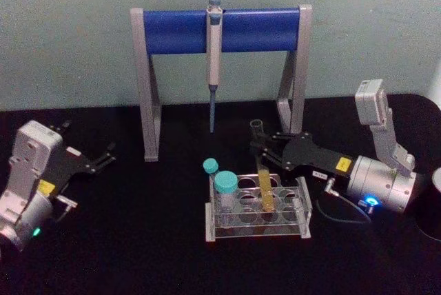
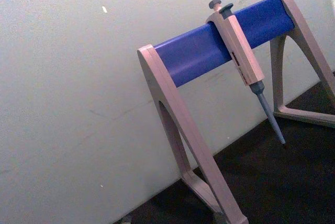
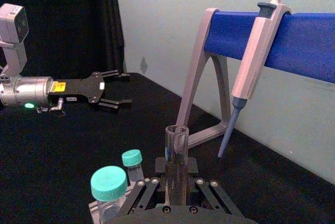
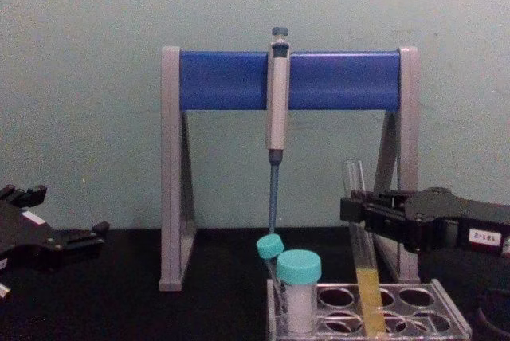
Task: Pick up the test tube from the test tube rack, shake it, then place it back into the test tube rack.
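Observation:
The test tube [image 1: 264, 185] [image 4: 362, 245] stands slightly tilted in a back-row hole of the clear test tube rack [image 1: 258, 233] [image 4: 450, 321], yellow liquid in its lower part. My right gripper [image 1: 262, 154] [image 4: 358, 209] reaches in from the right and is shut on the tube's upper half, below the open rim. In the right wrist view the tube [image 3: 176, 150] rises between the black fingers [image 3: 141, 192]. My left gripper [image 1: 103, 157] [image 3: 115, 88] is held open just above the black table at the far left, well away from the rack.
Two teal-capped vials [image 1: 225, 185] [image 1: 210, 166] stand in the rack's left holes, close beside the tube. Behind the rack is the grey-and-blue pipette stand [image 1: 220, 29] [image 2: 209, 51], with a pipette [image 1: 214, 54] [image 2: 243, 51] hanging tip down. A wall backs the table.

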